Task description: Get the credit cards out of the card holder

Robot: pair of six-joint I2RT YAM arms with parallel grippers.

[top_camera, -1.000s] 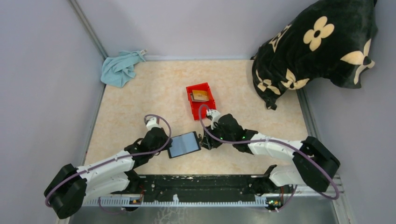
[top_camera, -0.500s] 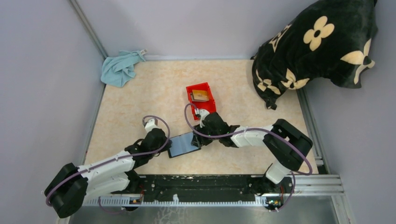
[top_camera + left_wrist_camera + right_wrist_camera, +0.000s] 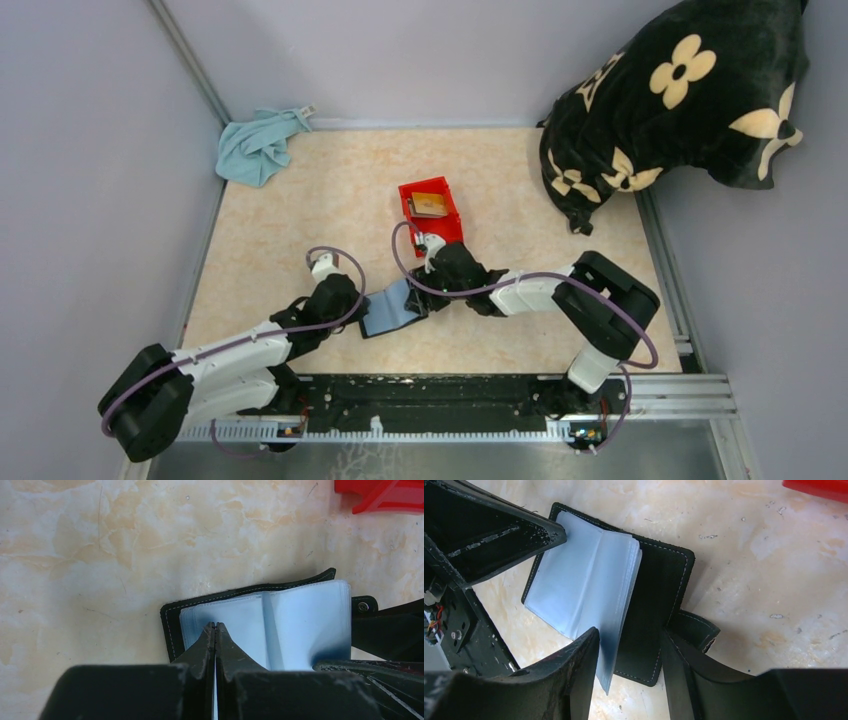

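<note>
Noting small flat black folding card holder, blue sleeves inside, lying open on beige marbled desk near front edge. Finding left claw clenched, tips pressing left page. Finding right claw released, jaws straddling lifted sleeves and black cover. Seeing tan credit cards resting in red plastic bin just behind, desk surface spreading wide leftward.
</note>
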